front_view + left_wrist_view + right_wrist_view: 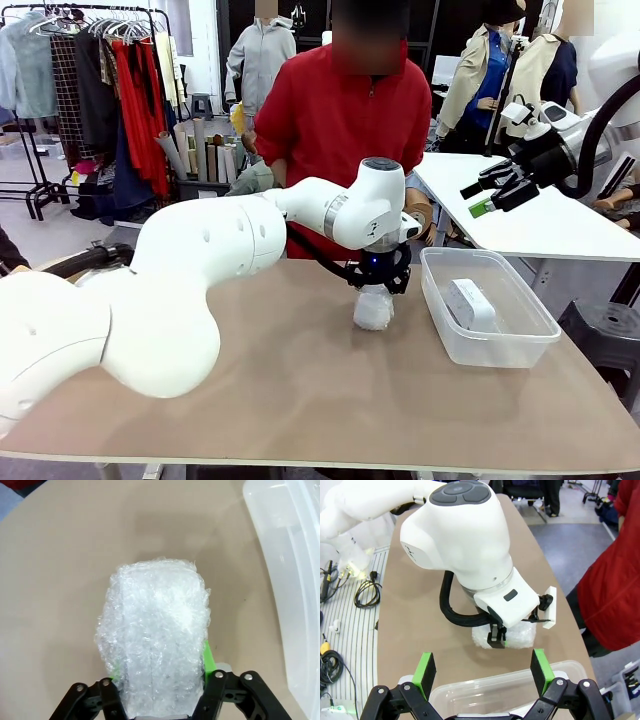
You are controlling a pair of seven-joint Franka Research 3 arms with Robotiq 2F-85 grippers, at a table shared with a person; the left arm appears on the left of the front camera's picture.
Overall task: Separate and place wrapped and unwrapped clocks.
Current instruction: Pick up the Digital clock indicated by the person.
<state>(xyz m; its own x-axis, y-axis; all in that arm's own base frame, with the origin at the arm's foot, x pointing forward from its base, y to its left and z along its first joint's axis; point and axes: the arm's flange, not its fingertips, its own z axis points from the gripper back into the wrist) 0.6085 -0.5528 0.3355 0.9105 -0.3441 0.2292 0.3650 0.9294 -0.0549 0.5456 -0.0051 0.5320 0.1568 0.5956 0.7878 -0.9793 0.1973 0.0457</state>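
Pinching bubble-wrap bundle [155,640], left gripper [159,680]; no legible print.

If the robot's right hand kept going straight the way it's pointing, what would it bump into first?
Probably the clear plastic tub: its rim sits right ahead between the open right hand's green fingers. Beyond it are the left hand and its bubble-wrapped bundle, though depth is hard to judge.

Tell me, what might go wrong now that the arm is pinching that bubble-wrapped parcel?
The left gripper clamps the bubble-wrap bundle only through soft, slick wrap, so it might slip out when lifted. The clear tub stands close beside it, so a swing that way could knock its rim. The right gripper, open, hangs above that tub.
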